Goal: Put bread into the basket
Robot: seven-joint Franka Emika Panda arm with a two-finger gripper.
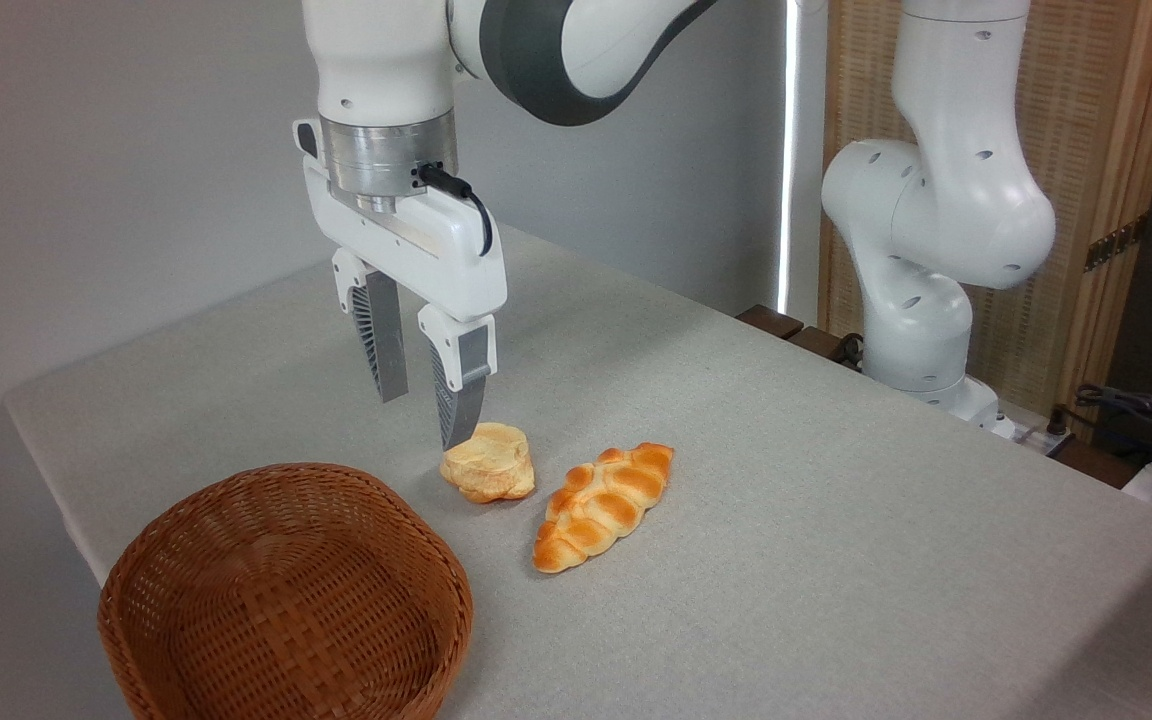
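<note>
The bread [489, 463], a small knobbly pale golden bun, lies on the grey tablecloth near the middle of the table. My gripper [426, 420] hangs just above and slightly left of it, fingers pointing down and open, with nothing between them; the right fingertip is close to the bun's top left edge. The basket [286, 600], round reddish-brown wicker, stands empty at the front left corner of the table, a short way left and forward of the bun.
A longer braided orange-brown loaf [604, 503] lies just right of the bun. The arm's white base [926, 330] stands at the table's far right edge, with cables [1136, 405] beyond it. The table edge runs close behind the basket on the left.
</note>
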